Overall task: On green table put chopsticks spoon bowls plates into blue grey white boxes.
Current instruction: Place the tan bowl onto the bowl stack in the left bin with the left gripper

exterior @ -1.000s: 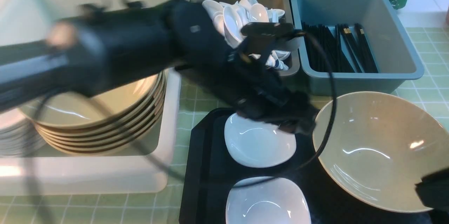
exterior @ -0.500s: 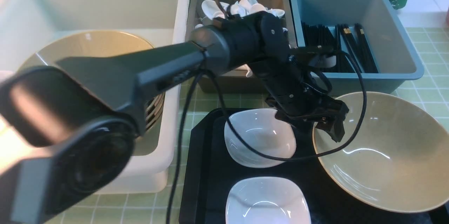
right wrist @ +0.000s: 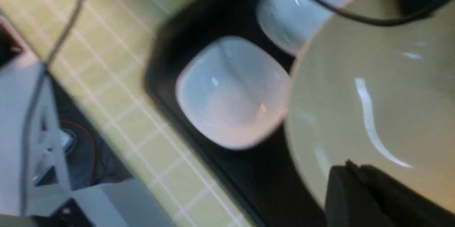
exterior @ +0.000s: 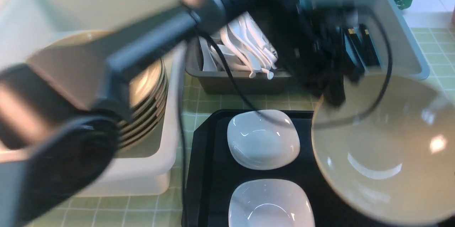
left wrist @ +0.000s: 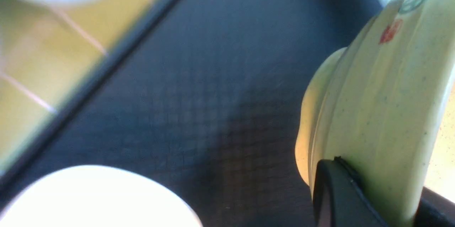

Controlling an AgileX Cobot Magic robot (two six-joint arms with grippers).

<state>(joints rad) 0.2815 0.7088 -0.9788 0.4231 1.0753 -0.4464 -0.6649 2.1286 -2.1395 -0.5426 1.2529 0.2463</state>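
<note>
The left gripper (left wrist: 382,202) is clamped on the rim of a tan bowl (exterior: 376,156), with one finger (left wrist: 332,191) against its outer side. The bowl is tilted over the right part of the black tray (exterior: 208,170), beside two white plates (exterior: 263,143). The right gripper (right wrist: 359,198) is close to the same bowl, and its jaws are shut. A stack of bowls (exterior: 151,88) sits in the white box (exterior: 149,180). The chopsticks (exterior: 366,47) lie in the blue box (exterior: 408,52).

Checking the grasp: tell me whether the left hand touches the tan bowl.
Touching. Left wrist view shows the left hand clamped on the tan bowl.
</note>
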